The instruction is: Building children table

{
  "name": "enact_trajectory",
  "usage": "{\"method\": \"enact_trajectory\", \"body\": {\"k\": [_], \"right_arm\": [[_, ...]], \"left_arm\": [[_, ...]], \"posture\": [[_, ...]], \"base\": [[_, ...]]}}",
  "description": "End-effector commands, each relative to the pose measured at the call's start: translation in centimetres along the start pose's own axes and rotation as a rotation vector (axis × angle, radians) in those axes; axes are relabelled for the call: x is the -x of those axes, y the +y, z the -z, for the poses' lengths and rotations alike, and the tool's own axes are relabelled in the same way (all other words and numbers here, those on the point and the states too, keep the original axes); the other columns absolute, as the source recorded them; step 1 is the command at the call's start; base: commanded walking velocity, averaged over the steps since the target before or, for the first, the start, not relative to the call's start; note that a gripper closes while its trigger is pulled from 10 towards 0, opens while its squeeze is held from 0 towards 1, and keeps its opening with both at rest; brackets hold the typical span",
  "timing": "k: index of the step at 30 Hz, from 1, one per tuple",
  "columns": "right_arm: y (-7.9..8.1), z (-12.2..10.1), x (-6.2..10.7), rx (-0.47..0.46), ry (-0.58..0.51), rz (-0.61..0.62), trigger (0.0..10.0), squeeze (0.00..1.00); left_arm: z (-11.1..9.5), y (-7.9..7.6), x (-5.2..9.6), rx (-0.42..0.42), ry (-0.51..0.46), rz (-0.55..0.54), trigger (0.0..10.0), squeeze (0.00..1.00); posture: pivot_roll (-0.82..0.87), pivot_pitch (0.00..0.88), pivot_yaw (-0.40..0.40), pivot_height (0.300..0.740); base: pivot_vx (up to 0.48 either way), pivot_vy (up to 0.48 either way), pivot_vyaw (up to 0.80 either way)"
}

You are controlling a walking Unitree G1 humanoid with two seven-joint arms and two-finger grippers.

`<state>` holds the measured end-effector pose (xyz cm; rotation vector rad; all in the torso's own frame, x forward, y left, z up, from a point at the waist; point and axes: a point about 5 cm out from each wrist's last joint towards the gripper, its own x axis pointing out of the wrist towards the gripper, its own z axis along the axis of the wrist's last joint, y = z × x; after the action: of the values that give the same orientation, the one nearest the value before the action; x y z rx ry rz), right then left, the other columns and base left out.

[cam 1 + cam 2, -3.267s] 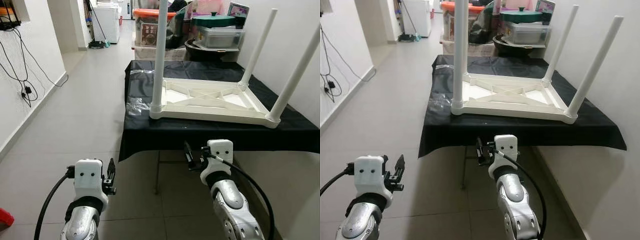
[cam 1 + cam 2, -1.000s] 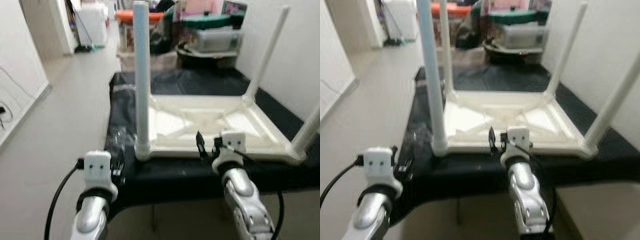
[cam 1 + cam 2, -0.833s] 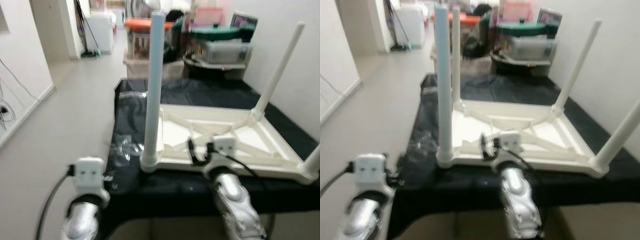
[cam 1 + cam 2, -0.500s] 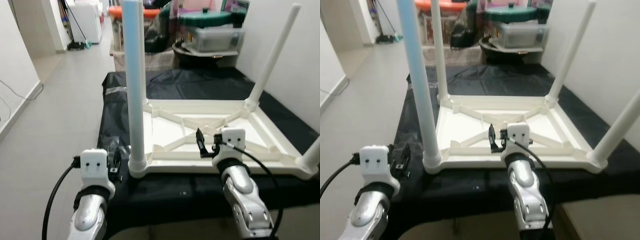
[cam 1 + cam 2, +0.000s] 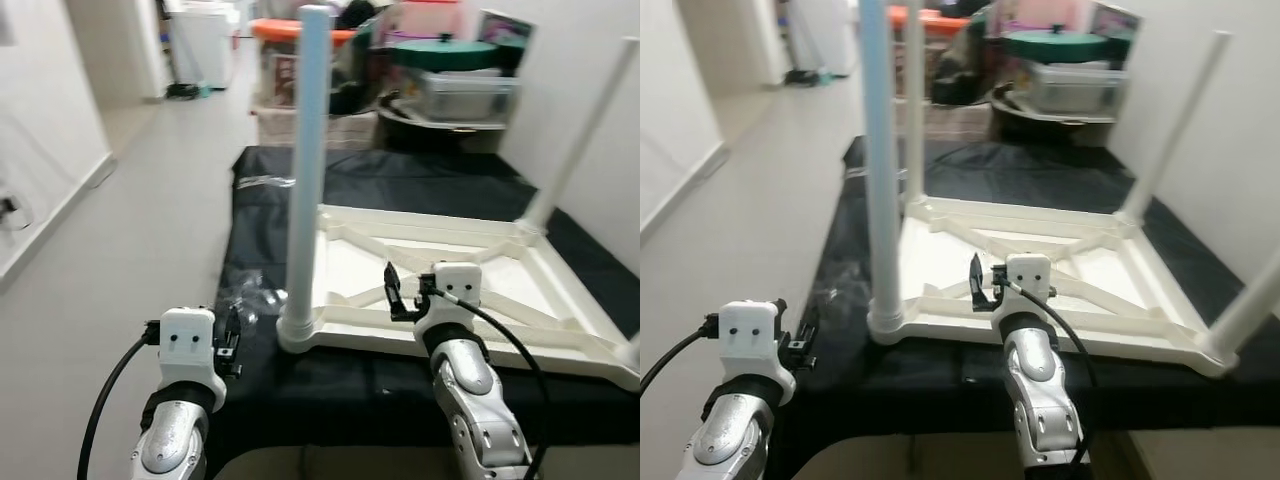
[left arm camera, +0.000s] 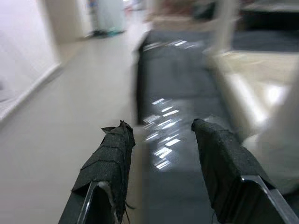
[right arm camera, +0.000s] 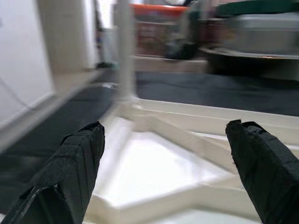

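Both grippers' jaws gape (empty) before the upturned table [image 5: 470, 290].

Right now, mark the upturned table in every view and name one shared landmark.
Left eye: table centre-right, legs up.
Right eye: table centre, legs up.
Left wrist: blurred pale rim beside the cloth.
Right wrist: ribbed underside straight ahead.
Shared landmark: the black cloth under it.
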<state>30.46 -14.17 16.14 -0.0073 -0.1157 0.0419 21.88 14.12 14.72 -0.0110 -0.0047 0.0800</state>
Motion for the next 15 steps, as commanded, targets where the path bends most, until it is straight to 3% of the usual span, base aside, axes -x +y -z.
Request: {"method": "enact_trajectory", "body": {"k": [1,9,15], "right_arm": [[-1.02,0.61,-0.15,-0.019,0.040,0.047,10.0,0.00],[-1.14,0.32,-0.34,0.011,0.028,0.046,10.0,0.00],[-1.40,0.44,-0.69,-0.027,0.052,0.033,10.0,0.00]], "left_arm": [[-0.16,-0.53,0.13,0.005,0.002,0.020,10.0,0.00],[0.02,-0.75,0.34,0.012,0.013,0.029,10.0,0.00],[0.35,-1.22,0.65,0.026,0.029,0.053,10.0,0.00]], "posture": [[0.09,0.032,-0.073,0.740],[0.08,0.037,-0.072,0.740],[0.09,0.033,-0.071,0.740]], "base": [[0.000,0.000,0.00],[0.000,0.000,0.00],[0.000,0.000,0.00]]}}
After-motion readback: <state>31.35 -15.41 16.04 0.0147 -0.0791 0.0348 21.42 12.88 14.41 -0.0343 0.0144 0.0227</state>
